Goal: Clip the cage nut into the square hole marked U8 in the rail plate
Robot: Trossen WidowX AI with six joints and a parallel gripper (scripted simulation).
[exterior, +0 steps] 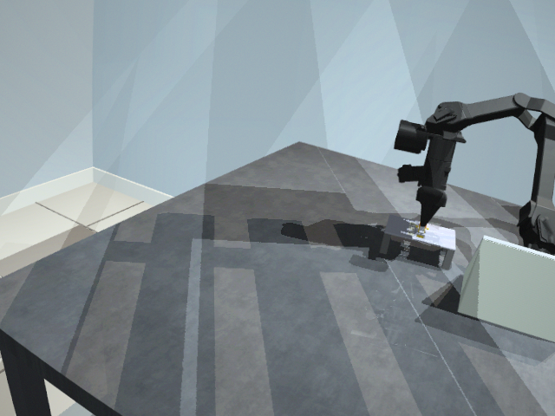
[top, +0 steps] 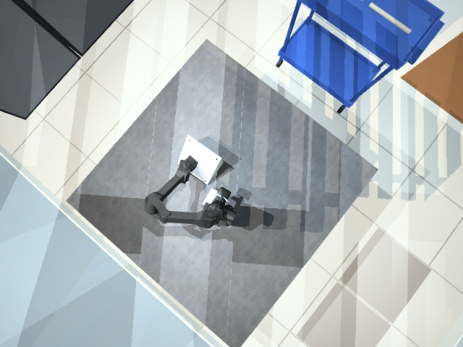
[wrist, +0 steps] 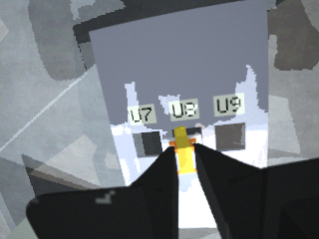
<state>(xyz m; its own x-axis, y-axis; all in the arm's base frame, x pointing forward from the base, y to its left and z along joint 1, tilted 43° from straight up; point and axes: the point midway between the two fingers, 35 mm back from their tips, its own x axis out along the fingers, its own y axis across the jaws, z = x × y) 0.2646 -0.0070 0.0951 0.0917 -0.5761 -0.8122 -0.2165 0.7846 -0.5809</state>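
Pincer narrowed, pointing down.

The top view looks steeply down from high above, framing the whole desk except its bottom corner tip. The exterior view looks obliquely across from beyond one edge toward its far corner. The wrist view faces the rail plate closely; all three share it.
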